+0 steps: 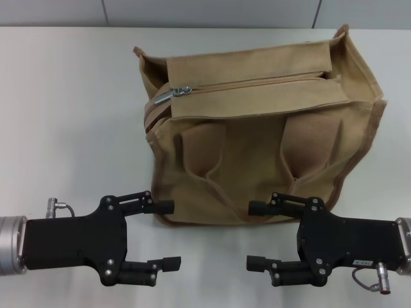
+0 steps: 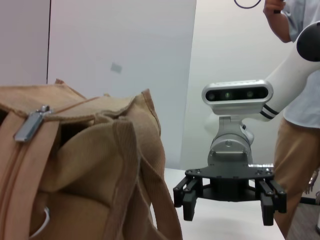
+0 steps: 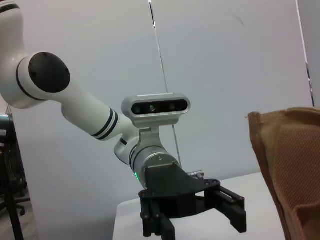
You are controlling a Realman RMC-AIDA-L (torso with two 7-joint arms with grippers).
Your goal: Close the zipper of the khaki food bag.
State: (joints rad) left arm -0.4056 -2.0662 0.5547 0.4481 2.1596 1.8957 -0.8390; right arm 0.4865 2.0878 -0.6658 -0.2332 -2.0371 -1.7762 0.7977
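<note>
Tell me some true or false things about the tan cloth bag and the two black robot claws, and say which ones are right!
1. The boxy tan canvas bag stands on the white table. True.
2. The left gripper is pinching the small silver metal zipper pull. False: it sits open near the table's front edge, apart from the pull.
3. The silver pull is at the bag's left end. True.
4. The right gripper holds a handle strap. False: it is open and holds nothing, in front of the bag.
5. Both grippers point their fingers towards each other. True.
</note>
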